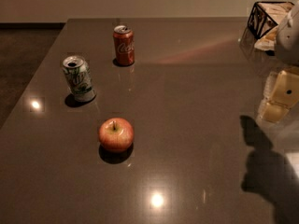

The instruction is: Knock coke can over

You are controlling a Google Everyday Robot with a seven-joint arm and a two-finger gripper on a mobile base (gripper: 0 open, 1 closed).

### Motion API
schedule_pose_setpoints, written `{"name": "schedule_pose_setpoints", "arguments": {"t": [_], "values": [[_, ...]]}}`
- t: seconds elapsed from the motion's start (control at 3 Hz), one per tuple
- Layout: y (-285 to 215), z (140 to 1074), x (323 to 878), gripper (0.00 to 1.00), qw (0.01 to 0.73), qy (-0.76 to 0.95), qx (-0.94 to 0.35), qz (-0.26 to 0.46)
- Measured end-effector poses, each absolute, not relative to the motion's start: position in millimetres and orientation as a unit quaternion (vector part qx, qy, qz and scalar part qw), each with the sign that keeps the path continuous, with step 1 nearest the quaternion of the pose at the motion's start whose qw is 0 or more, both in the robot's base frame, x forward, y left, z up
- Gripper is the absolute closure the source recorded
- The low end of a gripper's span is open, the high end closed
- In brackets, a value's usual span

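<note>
Coke can (124, 45): red aluminium cylinder, white script, silver top; upright on the surface (196, 125), a dark glossy slab with lamp glints.
White-and-green can (78, 78): patterned cylinder with an opened top, standing nearer than the coke can and to its left, leaning slightly.
Apple (116, 134): round, red-yellow, short stem; well nearer than the coke can.
Wire basket (255, 17): black angular frame, far right of the coke can.
Hand (281, 93): pale, blocky, at the right edge, well apart from the coke can; how wide it is set cannot be told.
</note>
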State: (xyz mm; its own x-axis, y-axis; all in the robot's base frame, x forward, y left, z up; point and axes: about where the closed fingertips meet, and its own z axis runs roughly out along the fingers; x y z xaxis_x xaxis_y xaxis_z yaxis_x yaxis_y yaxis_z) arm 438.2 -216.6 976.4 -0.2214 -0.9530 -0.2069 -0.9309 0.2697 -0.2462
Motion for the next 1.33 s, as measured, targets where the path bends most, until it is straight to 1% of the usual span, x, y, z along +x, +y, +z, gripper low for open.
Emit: {"name": "schedule_pose_setpoints", "arguments": {"t": [0.33,0.67,1.0,1.33], "values": [[-216.6,976.4,438.2,0.0,0.159,0.781,-0.603,-0.035],[-204.1,976.4,453.9,0.0,0.161,0.784,-0.599,-0.028],[-169.3,967.5,493.8,0.0,0.179,0.788,-0.589,-0.012],[-123.2,952.9,545.4,0.0,0.207,0.791,-0.576,-0.003]]}}
